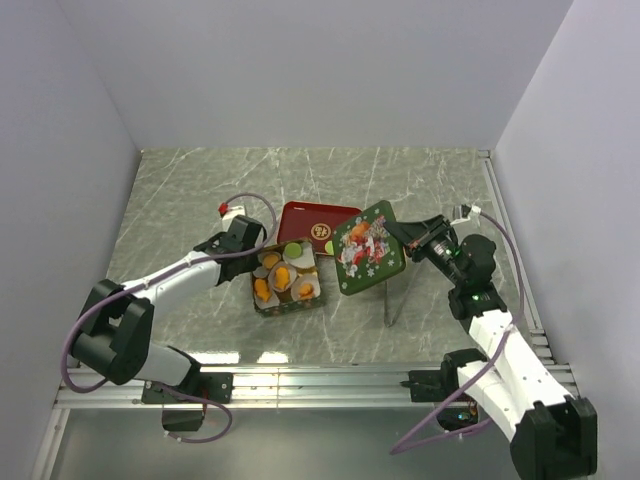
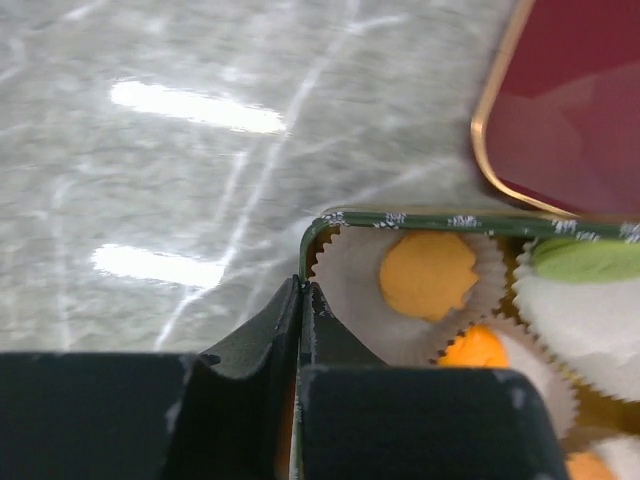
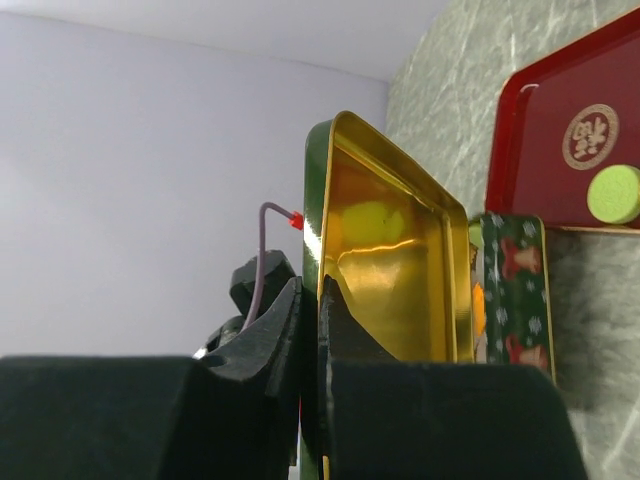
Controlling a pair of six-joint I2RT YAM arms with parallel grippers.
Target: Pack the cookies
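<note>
**Top view.** Green tin (image 1: 290, 307) sits mid-table (image 1: 200, 190), somewhat toward the near edge. The cookies (image 1: 282, 272) lie inside it in white paper cups (image 1: 306, 289). They are mostly orange, with one green at the tin's far side. Red tray (image 1: 305, 215) lies just beyond the tin's far edge. Left gripper (image 1: 254, 262) is at the tin's left wall. Right gripper (image 1: 402, 240) holds the decorated lid (image 1: 366, 250) tilted, just right of the tin.

**Left wrist.** Left gripper (image 2: 305, 290) is pinched narrow on the tin's thin wall near a corner, one finger inside and one outside. An orange cookie (image 2: 428, 273) sits in a cup just past the fingers. A green one (image 2: 585, 258) lies further along, and the tray's corner (image 2: 570, 110) shows beyond.

**Right wrist.** Right gripper (image 3: 310, 300) is clamped narrow on the lid's rim, and the gold inside of the lid (image 3: 390, 250) faces the camera. One green cookie (image 3: 613, 193) lies on the red tray near its edge, outside the tin (image 3: 512, 290).
</note>
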